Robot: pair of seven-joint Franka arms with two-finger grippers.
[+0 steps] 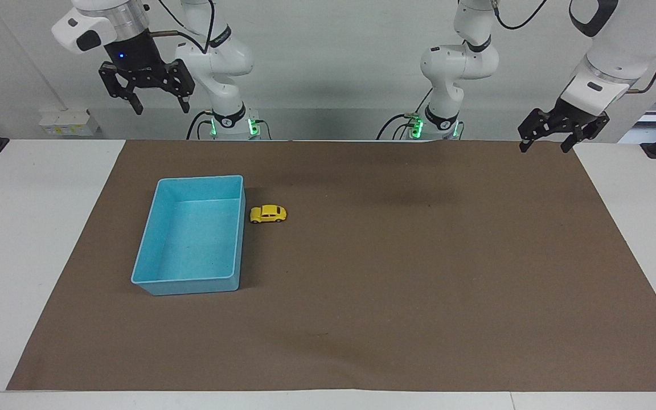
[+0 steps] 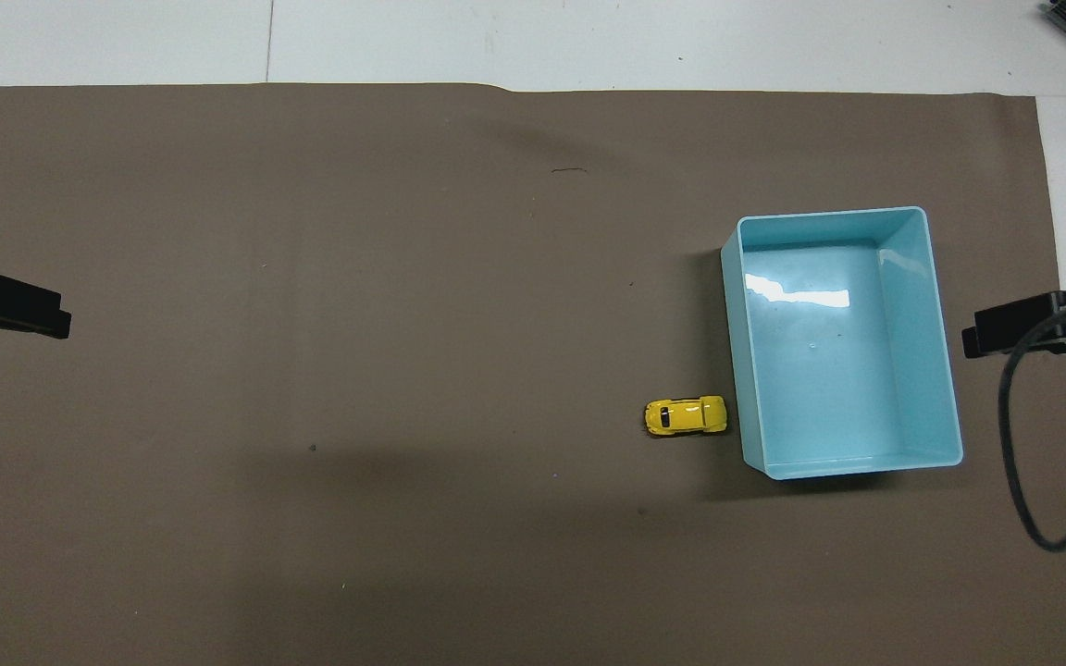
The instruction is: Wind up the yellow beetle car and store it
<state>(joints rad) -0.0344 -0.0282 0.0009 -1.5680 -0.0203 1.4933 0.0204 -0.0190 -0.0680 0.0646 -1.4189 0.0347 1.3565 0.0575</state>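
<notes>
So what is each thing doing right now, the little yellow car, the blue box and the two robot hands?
yellow beetle car: on its wheels on the brown mat, beside the tray, not held.
light blue tray: upright, empty.
left gripper: open, raised, holding nothing.
right gripper: open, raised, holding nothing.

Yellow car, light blue tray, brown mat

The yellow beetle car has dark windows; the tray is plain light blue; the mat is brown on a white worktop.

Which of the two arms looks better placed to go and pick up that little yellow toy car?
Probably the right arm. Its open pincer hangs at the end of the table where the small yellow beetle car sits beside the light blue plastic tray. The left pincer, also open, hangs over the brown mat's opposite end.
</notes>
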